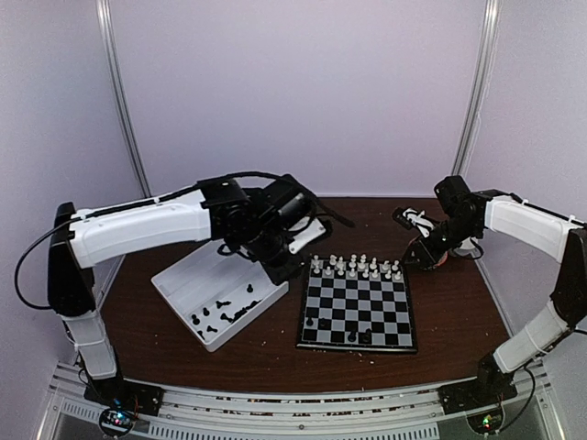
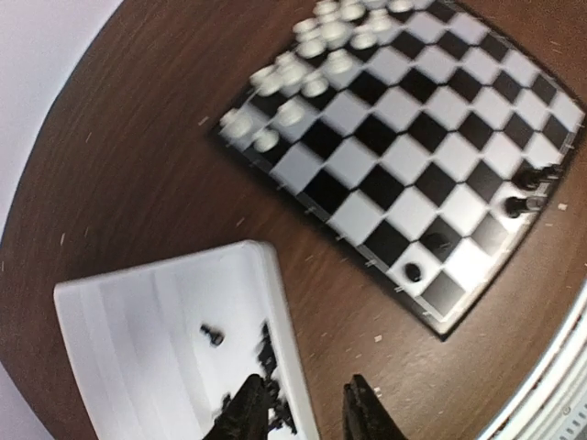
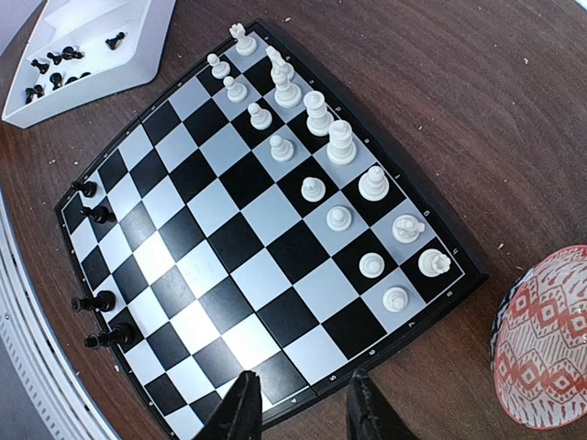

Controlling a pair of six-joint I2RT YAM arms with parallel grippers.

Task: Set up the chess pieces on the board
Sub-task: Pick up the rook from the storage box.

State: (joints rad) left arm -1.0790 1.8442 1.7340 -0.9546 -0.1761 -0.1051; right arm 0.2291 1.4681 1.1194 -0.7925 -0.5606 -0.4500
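Note:
The board [image 1: 362, 307] lies at the table's middle right, with white pieces along its far rows. A few black chess pieces [image 1: 351, 336] stand on its near row; they show in the right wrist view [image 3: 94, 301] and the left wrist view [image 2: 515, 206]. More black pieces [image 2: 213, 335] lie loose in the white tray [image 1: 188, 284]. My left gripper [image 2: 307, 408] is open and empty, its jaws well above the tray's wall near a cluster of pieces [image 2: 268, 353]. My right gripper [image 3: 298, 403] is open and empty over the board's [image 3: 238, 243] right edge.
The two-compartment tray [image 2: 128, 330] sits tilted left of the board. A red patterned bowl [image 3: 546, 339] stands right of the board, by my right gripper [image 1: 417, 257]. White pieces [image 3: 316, 115] fill two far rows. Small crumbs dot the brown table.

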